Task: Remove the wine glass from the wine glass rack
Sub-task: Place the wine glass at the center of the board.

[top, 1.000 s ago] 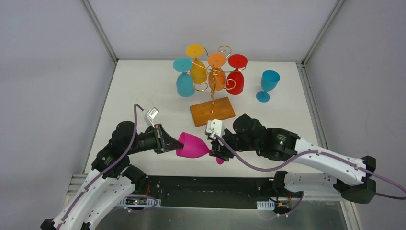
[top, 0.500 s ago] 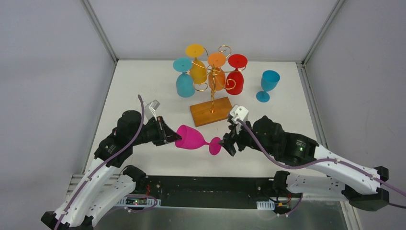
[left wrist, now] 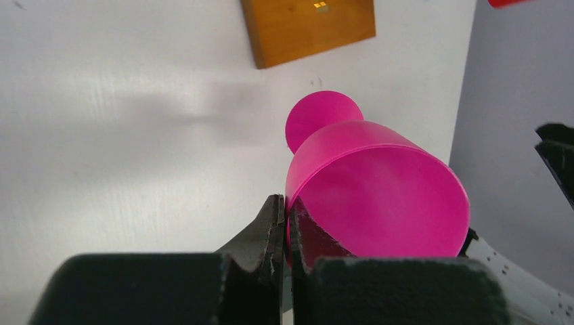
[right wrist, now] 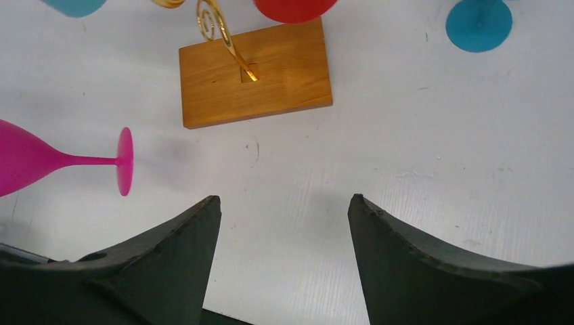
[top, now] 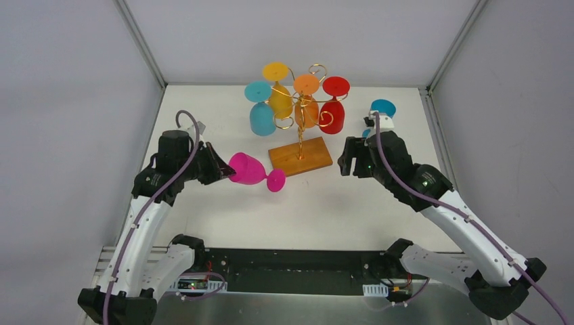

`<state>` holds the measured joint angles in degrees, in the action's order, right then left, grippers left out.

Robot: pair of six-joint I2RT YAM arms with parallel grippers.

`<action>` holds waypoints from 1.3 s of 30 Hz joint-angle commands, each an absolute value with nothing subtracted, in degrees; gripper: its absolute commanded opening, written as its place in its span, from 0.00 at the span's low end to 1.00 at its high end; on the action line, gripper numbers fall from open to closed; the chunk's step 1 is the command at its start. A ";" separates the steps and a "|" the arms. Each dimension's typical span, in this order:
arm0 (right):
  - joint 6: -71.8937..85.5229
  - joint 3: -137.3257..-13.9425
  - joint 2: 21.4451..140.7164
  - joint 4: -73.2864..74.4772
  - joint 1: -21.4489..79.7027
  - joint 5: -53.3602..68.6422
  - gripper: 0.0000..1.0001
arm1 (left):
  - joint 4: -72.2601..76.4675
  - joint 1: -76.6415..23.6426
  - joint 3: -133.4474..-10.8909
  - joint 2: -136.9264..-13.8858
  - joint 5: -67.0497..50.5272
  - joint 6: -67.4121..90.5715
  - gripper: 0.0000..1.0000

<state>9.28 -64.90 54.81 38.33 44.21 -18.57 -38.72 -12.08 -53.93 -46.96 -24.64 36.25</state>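
From above, grey walls close off the left, back and right sides of the white bench (top: pixel 223 115). The widest bare stretch lies in front of the wine glass rack (top: pixel 300 108), between the two arms. The rack stands back of centre on its wooden base (top: pixel 300 156), with a teal glass (top: pixel 260 118) and a red glass (top: pixel 334 112) hanging at its outer sides. A blue glass (top: pixel 384 106) stands near the right edge, partly hidden behind the right wrist.

The left arm reaches in from the left side. Its left end effector (top: pixel 220 170) is clenched on the rim of the magenta wine glass (top: pixel 247 169). The glass is off the rack and held on its side, with its foot just beside the base's near-left corner. The right arm stretches diagonally from the near right. Its right end effector (top: pixel 346 157) faces the base from the right, near it but apart.

At the left wrist, the fingers pinch the bowl's rim, one inside and one outside. The glass's shadow falls apart from it on the bench. Bare surface spreads to the left, and a wall rises close on the right.

At the right wrist, the fingers stand spread and released, with only bare bench between them. The base lies ahead, the magenta foot to the left and the blue foot at the far right.
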 commanded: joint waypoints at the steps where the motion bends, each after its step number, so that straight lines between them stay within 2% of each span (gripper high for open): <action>1: 14.18 -63.82 53.42 40.09 41.60 -18.47 0.73 | -42.42 -7.39 -59.30 -49.85 -21.04 30.87 0.00; 4: 14.31 -62.97 52.88 40.86 41.41 -20.89 0.81 | -43.49 -5.42 -62.14 -52.00 -17.85 29.43 0.00; 8: 14.96 -61.95 51.69 41.47 40.85 -22.75 0.83 | -44.80 -4.26 -66.32 -56.42 -12.30 27.56 0.00; 9: 15.41 -61.71 51.20 41.45 40.69 -22.36 0.86 | -44.89 -4.12 -67.44 -57.58 -10.59 27.19 0.00; 11: 16.50 -60.99 50.23 41.18 40.44 -21.94 0.98 | -45.08 -3.69 -69.52 -59.97 -8.15 26.86 0.00; 12: 16.76 -60.63 49.74 41.11 40.39 -21.89 0.99 | -45.08 -3.55 -70.59 -61.37 -7.48 26.69 0.00; 21: 19.32 -56.39 44.24 39.27 40.18 -25.12 0.99 | -44.85 -3.22 -77.79 -71.39 -0.40 25.41 0.00; 29: 20.34 -53.62 40.13 38.53 40.20 -21.88 0.99 | -43.24 -3.10 -83.14 -81.01 7.68 24.12 0.00; 39: 19.83 -51.50 36.79 38.96 40.23 -17.94 0.99 | -42.60 -1.50 -91.80 -92.64 11.43 22.25 0.00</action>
<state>19.31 -51.59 37.89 39.90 40.36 -19.79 -43.64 -2.85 -87.72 -90.98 8.23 24.10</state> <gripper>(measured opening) 0.988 0.021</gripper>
